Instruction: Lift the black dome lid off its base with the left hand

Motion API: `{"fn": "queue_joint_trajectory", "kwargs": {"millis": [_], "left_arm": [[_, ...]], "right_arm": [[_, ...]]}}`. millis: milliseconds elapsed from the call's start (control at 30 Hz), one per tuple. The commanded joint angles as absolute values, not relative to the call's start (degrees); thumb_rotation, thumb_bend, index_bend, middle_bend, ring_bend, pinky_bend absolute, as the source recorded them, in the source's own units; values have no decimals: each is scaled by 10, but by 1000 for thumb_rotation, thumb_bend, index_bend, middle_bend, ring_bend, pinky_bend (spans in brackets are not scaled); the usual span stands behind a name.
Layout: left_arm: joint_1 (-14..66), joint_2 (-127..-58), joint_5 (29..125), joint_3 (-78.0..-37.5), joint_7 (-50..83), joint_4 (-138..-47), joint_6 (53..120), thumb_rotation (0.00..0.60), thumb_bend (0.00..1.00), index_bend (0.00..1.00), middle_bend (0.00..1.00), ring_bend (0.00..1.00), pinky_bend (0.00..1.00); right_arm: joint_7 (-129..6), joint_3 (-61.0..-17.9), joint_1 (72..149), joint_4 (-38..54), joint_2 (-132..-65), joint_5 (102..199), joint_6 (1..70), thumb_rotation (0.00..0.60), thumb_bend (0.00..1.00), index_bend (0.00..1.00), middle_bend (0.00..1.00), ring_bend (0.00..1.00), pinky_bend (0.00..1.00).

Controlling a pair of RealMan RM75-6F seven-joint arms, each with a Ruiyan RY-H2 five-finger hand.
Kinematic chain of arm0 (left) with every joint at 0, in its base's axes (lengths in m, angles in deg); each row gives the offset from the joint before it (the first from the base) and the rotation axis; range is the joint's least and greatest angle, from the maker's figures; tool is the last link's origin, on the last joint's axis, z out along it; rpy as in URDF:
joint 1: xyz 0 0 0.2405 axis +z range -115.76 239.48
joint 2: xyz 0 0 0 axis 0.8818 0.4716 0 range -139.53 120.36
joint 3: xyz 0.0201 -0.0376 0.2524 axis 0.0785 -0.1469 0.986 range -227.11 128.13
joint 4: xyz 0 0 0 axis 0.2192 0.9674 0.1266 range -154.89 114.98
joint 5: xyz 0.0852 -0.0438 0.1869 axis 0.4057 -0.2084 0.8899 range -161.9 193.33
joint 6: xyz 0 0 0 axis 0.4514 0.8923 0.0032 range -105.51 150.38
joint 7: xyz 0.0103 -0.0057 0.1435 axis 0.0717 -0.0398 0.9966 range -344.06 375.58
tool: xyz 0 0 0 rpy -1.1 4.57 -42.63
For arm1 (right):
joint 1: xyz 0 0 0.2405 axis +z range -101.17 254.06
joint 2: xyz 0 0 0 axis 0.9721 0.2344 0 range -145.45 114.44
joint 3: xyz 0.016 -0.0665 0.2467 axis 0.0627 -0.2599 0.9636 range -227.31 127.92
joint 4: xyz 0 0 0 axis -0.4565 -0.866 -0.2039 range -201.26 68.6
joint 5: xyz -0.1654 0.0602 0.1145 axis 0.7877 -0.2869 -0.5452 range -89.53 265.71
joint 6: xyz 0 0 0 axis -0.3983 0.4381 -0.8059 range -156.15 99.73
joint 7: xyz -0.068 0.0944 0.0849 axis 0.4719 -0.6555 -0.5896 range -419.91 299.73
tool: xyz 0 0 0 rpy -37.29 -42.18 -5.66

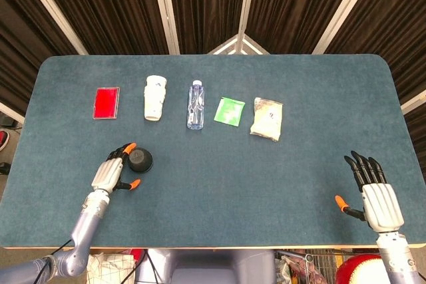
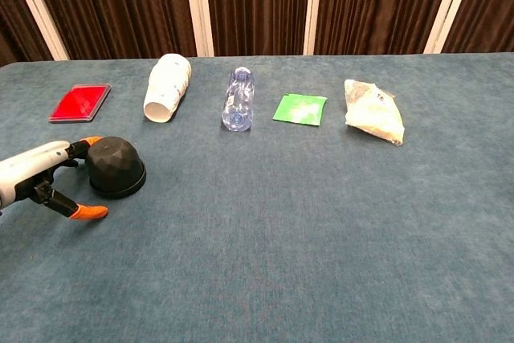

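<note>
Black dome lid (image 1: 140, 159), red card (image 1: 106, 103), green packet (image 1: 229, 110), blue table (image 1: 219, 191).

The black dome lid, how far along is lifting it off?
Done: left hand has reached the black dome lid. In hand: its fingers lie beside the lid, the thumb apart, no firm grip. Left: grasping and lifting; it sits on the table.

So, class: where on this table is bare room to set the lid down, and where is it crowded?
Bare cloth runs from the lid across to the right robot hand, all below the back row. Crowded: that row of red card, cup, bottle, green packet and bag, and beside the left robot hand.
</note>
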State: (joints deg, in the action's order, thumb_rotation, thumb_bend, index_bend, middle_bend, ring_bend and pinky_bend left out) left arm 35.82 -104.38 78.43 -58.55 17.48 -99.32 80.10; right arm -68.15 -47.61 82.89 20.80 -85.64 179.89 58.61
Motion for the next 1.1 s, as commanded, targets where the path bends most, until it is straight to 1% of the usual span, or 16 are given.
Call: {"fn": "queue_joint_trajectory", "kwargs": {"millis": [33,133,267,467,633,800,900,1100], "left_arm": [[367,-1033,811,-592,144,-1013,828,600,350,48,0,0,0],[376,-1025,835,-594,119,-1022,852,600,350,45,0,0,0],[384,-1013,846,-591,104,-1029,861,600,350,43,0,0,0],[386,-1011,842,-589,99,-1024,857,600,347,43,33,0,0],[373,-1024,831,-602,100,-1021,843,600,346,43,95,0,0],[356,-1037,817,-616,120,-1029,832,600,347,46,122,0,0],[352,-1045,814,-617,138,-1038,839,600,346,47,144,0,0],[355,-1047,803,-614,153,-1036,843,600,347,53,147,0,0]], "right_arm": [[-681,-477,829,206,-858,1800,586,600,289,68,24,68,11],[-679,-479,829,204,-861,1802,586,600,289,68,24,68,11],[-678,-480,828,206,-861,1806,589,600,288,68,24,68,11],[-677,-476,831,211,-856,1801,584,600,289,68,24,68,11],[-675,-478,831,213,-855,1801,582,600,289,68,24,68,11],[-675,-480,829,211,-855,1802,583,600,289,68,24,68,11],[-677,-480,828,210,-857,1802,585,600,288,68,24,68,11],[-682,-479,830,209,-855,1802,584,600,288,68,24,68,11]]}}
